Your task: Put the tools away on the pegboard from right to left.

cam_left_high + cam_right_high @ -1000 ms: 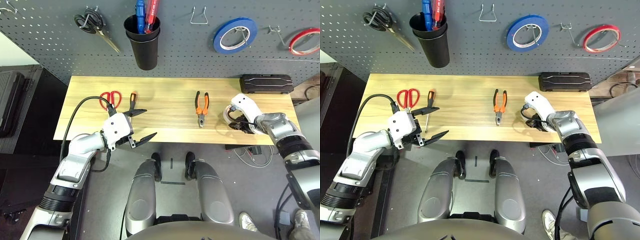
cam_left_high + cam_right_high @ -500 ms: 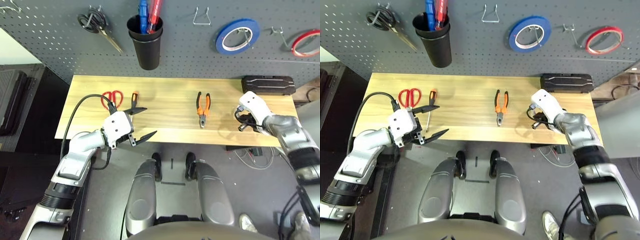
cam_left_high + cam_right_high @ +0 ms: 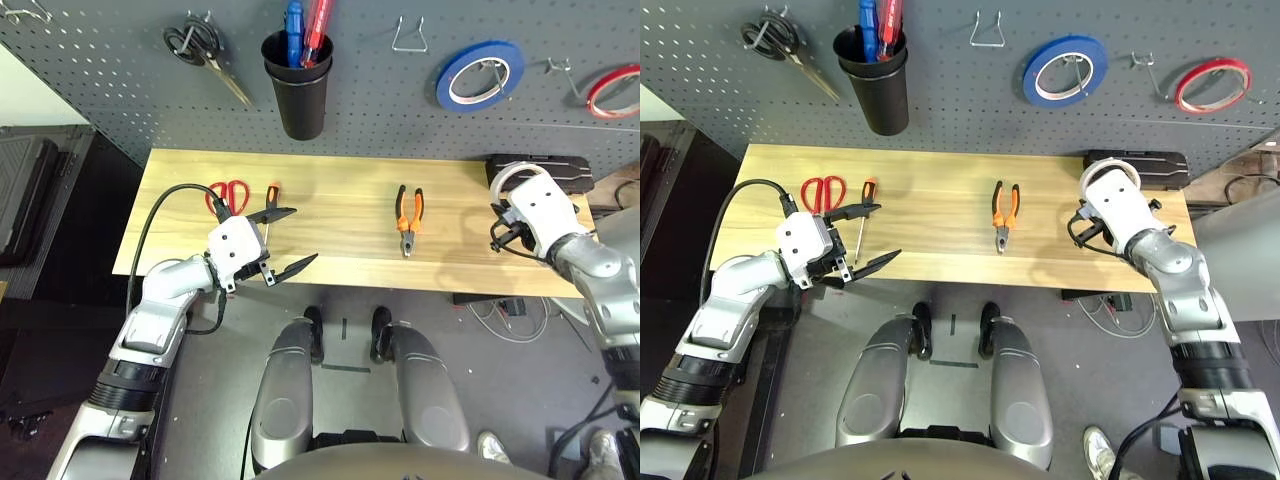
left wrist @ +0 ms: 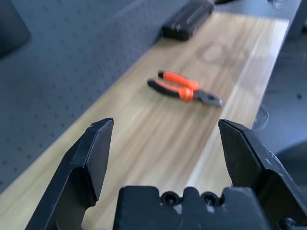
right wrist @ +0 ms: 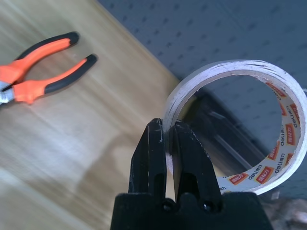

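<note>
- Currently: wooden table [image 3: 340, 215] against grey pegboard [image 3: 120, 90]; dark floor below.
- Board holds black scissors [image 3: 200, 55], black cup [image 3: 300, 85] with pens, empty hook [image 3: 408, 35], blue tape [image 3: 483, 74], red tape [image 3: 612, 90].
- Black case [image 3: 570, 165] at table's far right edge.
- Right gripper [image 5: 167, 143] clamped on rim of white tape [image 5: 268, 139], lifted off the table above the case.
- Left gripper [image 3: 281, 240] spread wide, empty, just beside screwdriver [image 3: 268, 205] and red scissors [image 3: 226, 196].
- Pliers [image 3: 406, 215] flat mid-table, nothing near them.
</note>
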